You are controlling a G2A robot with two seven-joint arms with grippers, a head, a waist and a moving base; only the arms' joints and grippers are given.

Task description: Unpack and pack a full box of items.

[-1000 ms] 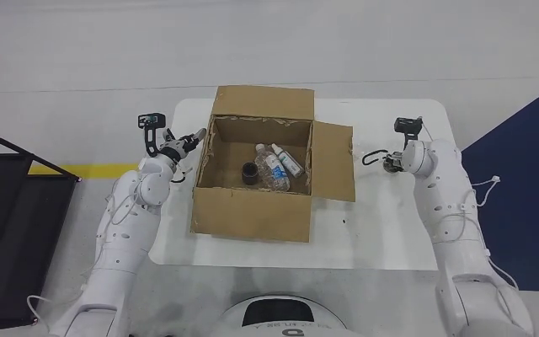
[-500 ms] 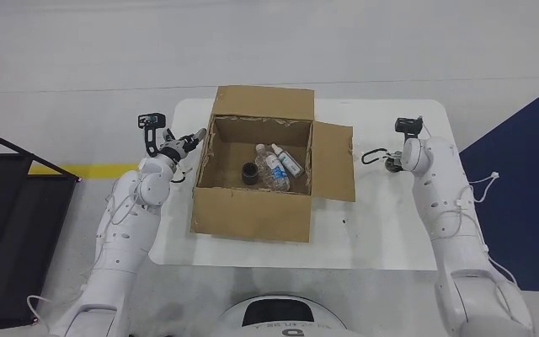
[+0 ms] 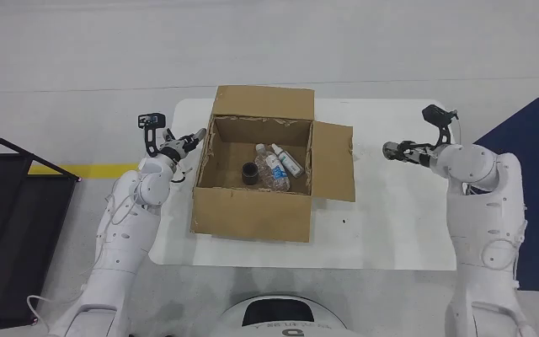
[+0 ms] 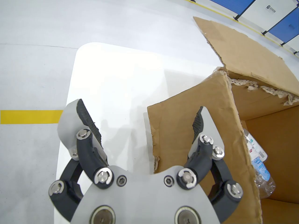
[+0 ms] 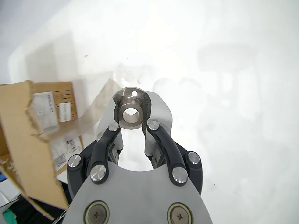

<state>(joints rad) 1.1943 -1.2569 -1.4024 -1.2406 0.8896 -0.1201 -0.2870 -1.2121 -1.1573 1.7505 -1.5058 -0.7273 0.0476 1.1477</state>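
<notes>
Cardboard box (image 3: 253, 215) stands open on the white table (image 3: 387, 227) in the top view, with a dark cylinder (image 3: 250, 173), a clear water bottle (image 3: 271, 171) and a small white bottle (image 3: 286, 161) lying inside. Left wrist view: left gripper (image 4: 140, 108) just beside the box's left wall, fingers apart, nothing between them. Right wrist view: right gripper (image 5: 130, 108) clamped on a flanged metal bushing (image 5: 129, 115) above the table, right of the box.

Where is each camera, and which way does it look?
Top view: above the arms, looking down at table and cardboard box; both arms show.
Left wrist view: on that wrist, facing the box's corner; open left tool shows.
Right wrist view: on that wrist, facing the table; right tool grips a metal ring.
Shared: all three show the box.
</notes>
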